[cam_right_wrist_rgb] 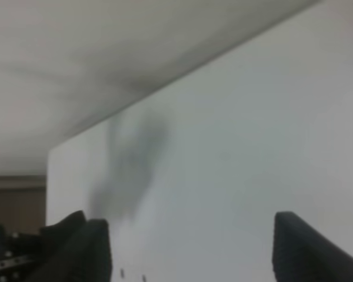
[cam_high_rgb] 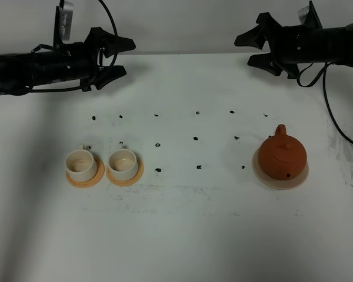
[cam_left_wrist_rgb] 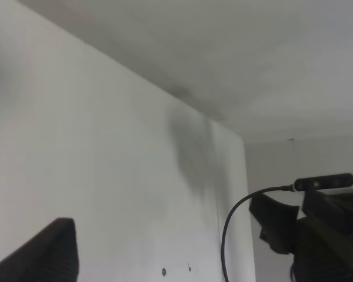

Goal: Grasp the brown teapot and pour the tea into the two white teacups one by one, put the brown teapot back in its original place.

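No writing, label, brand or number could be read in any view. The only markings were small black marks [cam_high_rgb: 196, 139] set in rows on the white tabletop [cam_high_rgb: 182, 235], smudged dots rather than legible characters.

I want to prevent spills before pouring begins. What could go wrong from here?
1. The teapot stands far from the cups; carried across the table, its lid may slip or tea may slosh.
2. The cups sit close together on small saucers, so the teapot may knock one or tea may miss.
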`<state>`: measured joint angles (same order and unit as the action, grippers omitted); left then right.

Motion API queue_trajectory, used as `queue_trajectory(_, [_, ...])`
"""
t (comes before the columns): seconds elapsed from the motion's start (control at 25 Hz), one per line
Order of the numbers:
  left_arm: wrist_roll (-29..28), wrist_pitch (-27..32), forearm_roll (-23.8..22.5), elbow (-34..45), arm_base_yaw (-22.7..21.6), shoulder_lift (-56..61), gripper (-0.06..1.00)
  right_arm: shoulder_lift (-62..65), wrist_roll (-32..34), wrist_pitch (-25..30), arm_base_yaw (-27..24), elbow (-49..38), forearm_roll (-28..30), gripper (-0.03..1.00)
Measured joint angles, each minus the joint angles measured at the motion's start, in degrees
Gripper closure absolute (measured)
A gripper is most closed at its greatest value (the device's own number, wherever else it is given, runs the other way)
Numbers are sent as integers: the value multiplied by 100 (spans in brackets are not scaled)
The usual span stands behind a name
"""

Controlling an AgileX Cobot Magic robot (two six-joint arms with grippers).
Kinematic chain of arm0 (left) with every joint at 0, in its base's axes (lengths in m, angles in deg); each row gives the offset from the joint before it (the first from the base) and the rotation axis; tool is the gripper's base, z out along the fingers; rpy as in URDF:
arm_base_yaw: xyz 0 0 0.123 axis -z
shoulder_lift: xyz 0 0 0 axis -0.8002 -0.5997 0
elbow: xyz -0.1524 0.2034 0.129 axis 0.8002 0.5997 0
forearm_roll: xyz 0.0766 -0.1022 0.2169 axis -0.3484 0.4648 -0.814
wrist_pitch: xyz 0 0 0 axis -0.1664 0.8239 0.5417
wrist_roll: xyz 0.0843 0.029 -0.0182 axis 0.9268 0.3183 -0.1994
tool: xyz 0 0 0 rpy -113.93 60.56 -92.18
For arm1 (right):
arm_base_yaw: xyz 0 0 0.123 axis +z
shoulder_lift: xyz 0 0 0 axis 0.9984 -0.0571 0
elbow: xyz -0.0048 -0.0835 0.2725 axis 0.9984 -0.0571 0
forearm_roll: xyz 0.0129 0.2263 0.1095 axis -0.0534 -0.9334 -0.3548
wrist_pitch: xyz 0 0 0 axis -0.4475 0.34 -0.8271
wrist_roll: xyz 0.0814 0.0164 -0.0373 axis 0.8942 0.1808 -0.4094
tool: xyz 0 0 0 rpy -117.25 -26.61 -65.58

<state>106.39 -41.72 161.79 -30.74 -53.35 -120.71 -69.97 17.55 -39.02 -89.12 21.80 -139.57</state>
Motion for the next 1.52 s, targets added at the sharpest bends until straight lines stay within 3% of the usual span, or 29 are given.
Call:
queue_trajectory(0.64, [-453, 111, 23, -26, 0, -11, 19, -87, 149, -3, 0, 27, 54, 37])
queue_trajectory(0.88, [117, 432, -181, -214, 0, -42, 21, -107, -211, 384, -44, 281, 139, 38])
queue_trajectory(0.96, [291, 585, -558, -458, 0, -42, 24, -107, -380, 591, -77, 532, 354, 39])
queue_trajectory(1.12, [102, 1005, -1959, -1197, 0, -42, 32, -107, -266, 975, -108, 1189, 1268, 43])
queue_trajectory(1.32, [-735, 1518, -4063, -2241, 0, -42, 35, -107, 325, 1277, -103, 2109, 3105, 45])
queue_trajectory(1.52, [-1290, 1580, -5322, -2498, 6, 160, 36, -107, 991, 1758, -103, 2747, 4874, 45])
